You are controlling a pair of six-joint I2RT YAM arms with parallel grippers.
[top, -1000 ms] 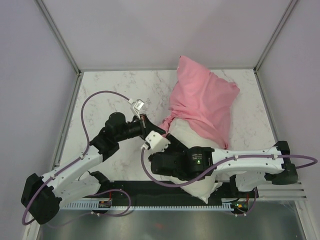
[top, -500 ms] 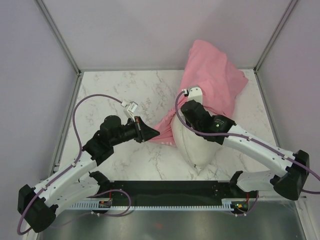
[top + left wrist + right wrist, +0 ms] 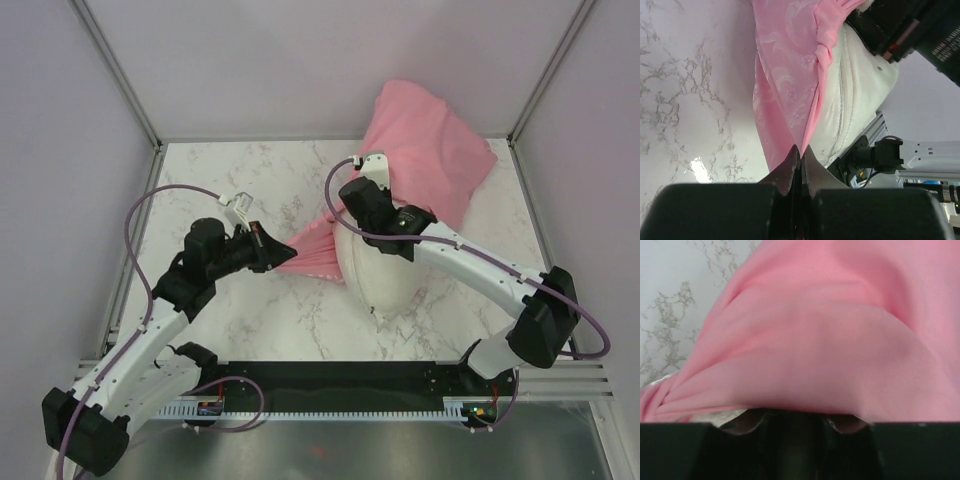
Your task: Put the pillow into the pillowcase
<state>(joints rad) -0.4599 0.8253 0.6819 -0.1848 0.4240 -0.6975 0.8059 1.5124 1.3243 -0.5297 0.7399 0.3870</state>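
While the left gripper (image 3: 801, 152) pinches its jaws tight on a stretched corner of the shiny pink satin pillowcase (image 3: 435, 150), the large puffy white pillow (image 3: 385, 275) rests on the marble table (image 3: 230, 170), its far end inside that case. Pink cloth drapes the right gripper (image 3: 355, 195) at the case's mouth; whether its jaws grip cannot be told.

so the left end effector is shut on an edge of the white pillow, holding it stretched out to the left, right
No, it is the pillowcase, not the pillow: the left wrist view shows the left end effector shut on an edge of the pink fabric.
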